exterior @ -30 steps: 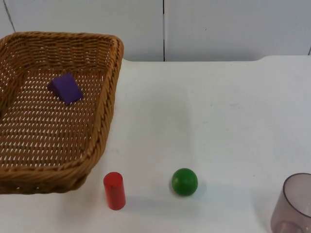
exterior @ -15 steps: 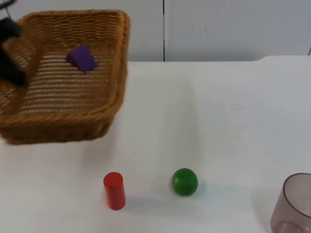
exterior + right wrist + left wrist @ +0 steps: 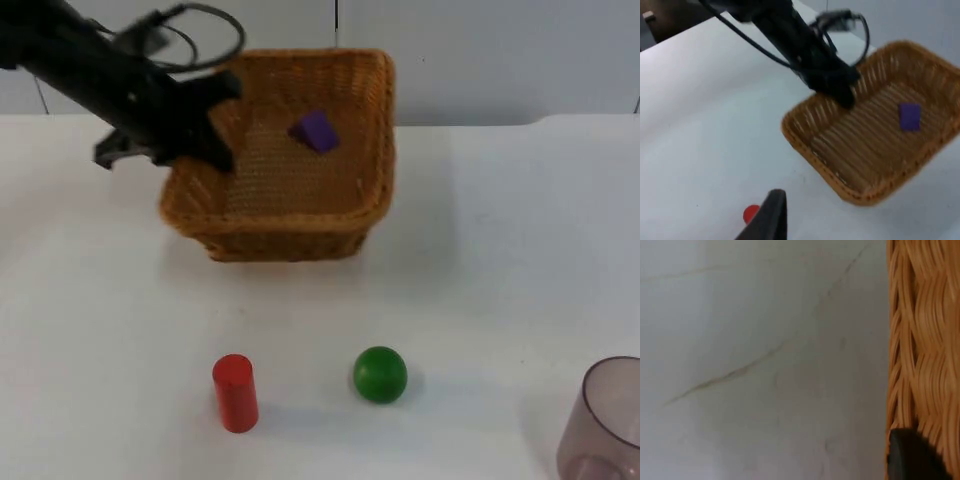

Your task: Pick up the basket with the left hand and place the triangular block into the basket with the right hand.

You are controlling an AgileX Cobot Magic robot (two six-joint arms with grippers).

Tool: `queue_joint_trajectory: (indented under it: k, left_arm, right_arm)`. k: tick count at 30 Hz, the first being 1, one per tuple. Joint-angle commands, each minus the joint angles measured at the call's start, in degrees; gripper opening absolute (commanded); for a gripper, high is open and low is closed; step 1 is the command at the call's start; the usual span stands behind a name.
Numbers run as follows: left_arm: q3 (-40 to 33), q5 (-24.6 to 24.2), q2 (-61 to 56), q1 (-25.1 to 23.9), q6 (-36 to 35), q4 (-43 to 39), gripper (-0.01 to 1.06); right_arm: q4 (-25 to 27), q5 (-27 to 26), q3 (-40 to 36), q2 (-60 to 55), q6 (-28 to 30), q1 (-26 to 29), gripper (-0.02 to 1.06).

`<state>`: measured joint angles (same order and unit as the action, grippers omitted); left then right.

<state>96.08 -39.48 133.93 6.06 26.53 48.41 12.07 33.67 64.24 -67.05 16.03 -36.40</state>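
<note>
a cup (image 3: 605,420), a green ball (image 3: 380,375) and a red cylinder (image 3: 235,392) stand nearest. further back sits the basket (image 3: 290,215), light and stiff; the rim makes the best hold. the left gripper (image 3: 205,150) pinches its left rim. the purple block (image 3: 316,131) lies inside. right gripper (image 3: 767,220): cannot tell.

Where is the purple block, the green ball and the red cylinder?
purple block (image 3: 316,130), top view, on its upper face, inside the basket.
green ball (image 3: 380,374), top view, on the middle of its round surface.
red cylinder (image 3: 235,393), top view, on its side wall.
</note>
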Motion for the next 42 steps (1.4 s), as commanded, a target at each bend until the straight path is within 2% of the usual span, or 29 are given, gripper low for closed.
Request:
queue_joint_trajectory:
  k: [1,5,7,9,10,13,15,16,18,21,24,27,30,32,33,37,38,42]
  left_arm:
    - [3.2,-0.3,1.9,1.2,-1.9,1.9,0.00]
    - [6.0,-0.6,5.2,2.7,-2.8,1.8,0.07]
    - [6.0,0.0,6.1,3.4,-2.8,1.8,0.24]
    - [5.9,-0.2,6.1,3.5,-3.0,1.8,0.46]
    - [5.9,-0.2,6.1,3.5,-3.0,1.8,0.46]
    - [5.9,-2.5,5.5,2.9,-3.0,1.8,0.78]
    - [5.9,-3.9,4.2,1.7,-3.0,1.0,0.92]
    - [5.9,-3.9,4.2,1.7,-3.0,1.0,0.92]
    - [5.9,-5.2,2.3,0.4,-3.0,-0.9,1.00]
    - [5.9,-6.6,-0.4,-0.6,-3.0,-2.9,1.02]
    - [5.5,-9.8,-5.5,-0.9,-3.4,-8.0,1.02]
    - [3.0,-10.1,-9.8,-0.1,-4.3,-11.0,1.02]
    - [-6.4,-7.4,-19.1,2.0,-4.5,-14.6,1.02]
    - [-8.3,-6.8,-20.6,2.4,-4.5,-15.1,1.02]
    - [-14.3,-4.6,-25.3,3.4,-4.2,-16.2,1.02]
    - [-30.2,2.6,-38.8,5.7,-2.6,-16.5,1.02]
    - [-30.2,2.6,-38.8,5.7,-2.6,-16.5,1.02]
    - [-41.9,5.9,-52.8,6.0,-2.4,-16.8,1.02]
  right_arm:
    - [-0.2,-1.3,-0.1,0.4,-0.1,0.2,1.05]
    - [-0.2,-1.3,-0.1,0.4,-0.1,0.2,1.05]
    - [-0.2,-1.4,-0.1,0.4,-0.1,0.2,1.05]
    - [-0.3,-1.5,-0.1,0.4,-0.1,0.2,1.05]
    - [-0.3,-1.5,-0.1,0.4,-0.1,0.2,1.05]
    - [-0.3,-2.8,-0.1,0.7,-0.1,0.2,1.05]
    - [-0.3,-4.9,-0.1,1.6,-0.1,0.2,1.05]
    - [-0.3,-4.9,-0.1,1.6,-0.1,0.2,1.05]
    - [-0.3,-7.5,-0.1,3.5,-0.1,0.2,1.05]
    - [-0.5,-9.7,-0.1,5.7,0.4,0.2,1.05]
    - [-3.0,-12.0,-0.1,9.4,0.4,0.2,1.05]
    - [-3.3,-12.4,-0.1,11.7,0.4,0.2,1.05]
    - [-3.3,-12.4,-0.1,13.4,0.4,0.2,1.05]
    - [-3.3,-12.2,-0.1,13.6,0.4,0.2,1.05]
    - [-3.3,-11.9,-0.1,13.7,0.2,0.2,1.05]
    - [-3.3,-10.0,-0.1,13.7,-0.1,0.2,1.05]
    - [-3.3,-10.0,-0.1,13.7,-0.1,0.2,1.05]
    - [-3.3,-6.0,-0.4,13.9,0.0,0.2,1.05]
